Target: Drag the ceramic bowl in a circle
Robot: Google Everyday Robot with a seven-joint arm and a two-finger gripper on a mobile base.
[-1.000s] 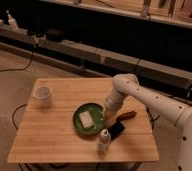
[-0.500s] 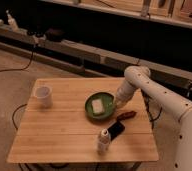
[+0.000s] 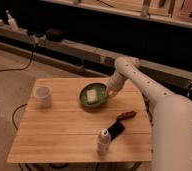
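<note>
Wooden table [image 3: 59, 131] carries all the things. My gripper [image 3: 111, 92] is at the right rim of the one ceramic bowl [image 3: 82, 98], which sits in the far middle of the table; whether it grasps the rim, I cannot tell. One pale block [image 3: 92, 95] lies inside the bowl. One white mug [image 3: 43, 96] stands at the left. One small white bottle [image 3: 104, 141] stands near the front edge.

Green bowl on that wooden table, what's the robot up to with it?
The robot's white arm reaches over the table, its hand down at the right rim of the green ceramic bowl, which it is meant to drag in a circle. The bowl holds a pale block and sits near the table's back edge. A white mug stands apart to its left.
</note>
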